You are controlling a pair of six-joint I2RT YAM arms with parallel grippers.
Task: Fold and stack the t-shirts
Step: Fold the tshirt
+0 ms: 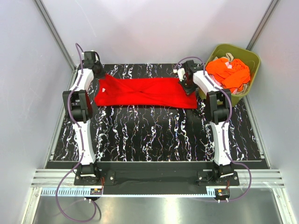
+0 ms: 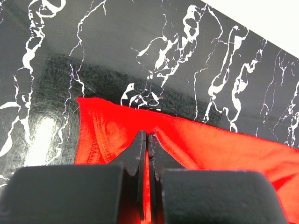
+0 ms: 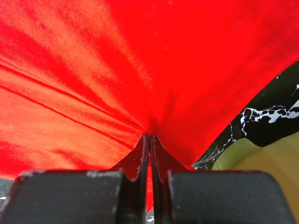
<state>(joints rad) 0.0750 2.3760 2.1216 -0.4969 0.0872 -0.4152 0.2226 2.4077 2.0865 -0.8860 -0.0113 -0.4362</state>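
A bright red t-shirt lies stretched in a long band across the far part of the black marbled table. My left gripper is at its left end, shut on the red cloth, with a strip of fabric pinched between its jaws. My right gripper is at the shirt's right end, shut on a fold of the red t-shirt, the cloth puckering toward the fingertips. More t-shirts, an orange one with a beige one under it, sit heaped in the bin.
An olive-green plastic bin stands at the far right corner, just right of my right gripper; its rim shows in the right wrist view. White walls enclose the table on three sides.
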